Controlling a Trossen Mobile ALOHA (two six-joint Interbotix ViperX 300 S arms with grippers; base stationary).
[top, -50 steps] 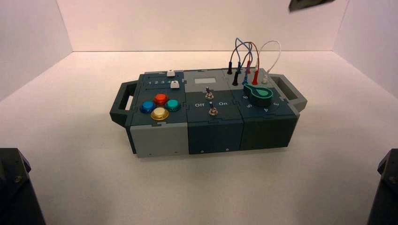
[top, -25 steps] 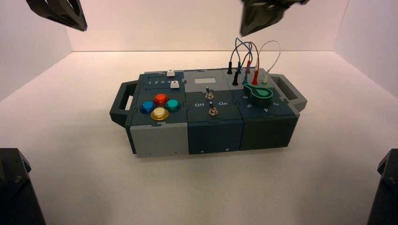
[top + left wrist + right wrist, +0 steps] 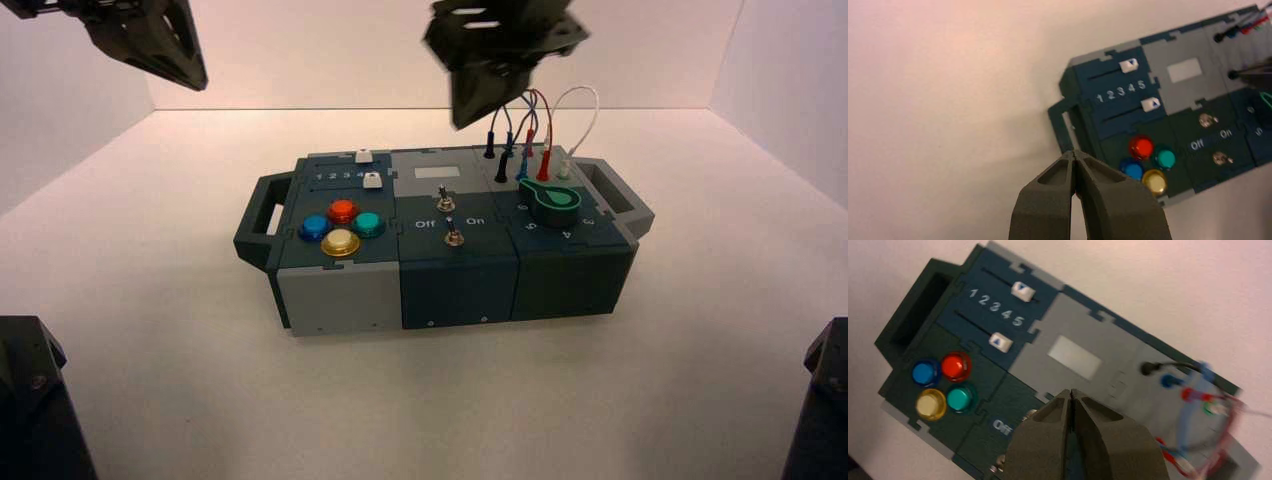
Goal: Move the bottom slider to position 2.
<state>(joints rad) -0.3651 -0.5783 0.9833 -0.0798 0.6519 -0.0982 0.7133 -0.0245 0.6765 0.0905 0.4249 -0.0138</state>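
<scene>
The bottom slider (image 3: 373,180) is a small white cap on the dark box (image 3: 330,295), just behind the coloured buttons. In the wrist views the bottom slider (image 3: 1001,341) (image 3: 1151,104) sits at the 5 end of the printed row 1 2 3 4 5. Position 2 (image 3: 983,300) (image 3: 1111,95) is the second digit of that row. My right gripper (image 3: 460,122) (image 3: 1070,391) hangs shut and empty, high above the box's rear middle, right of the sliders. My left gripper (image 3: 197,82) (image 3: 1075,152) is shut and empty, high up and off to the box's left.
A twin white slider cap (image 3: 363,155) sits on the rear track. Red, blue, green and yellow buttons (image 3: 341,228) are in front of the sliders. Two toggle switches (image 3: 449,218), a green knob (image 3: 556,203) and plugged wires (image 3: 528,130) fill the box's right part.
Both grippers came into the high view from the top edge. The right one swung left and down toward the box's rear; the left one appeared at upper left and dropped slightly. The sliders did not move.
</scene>
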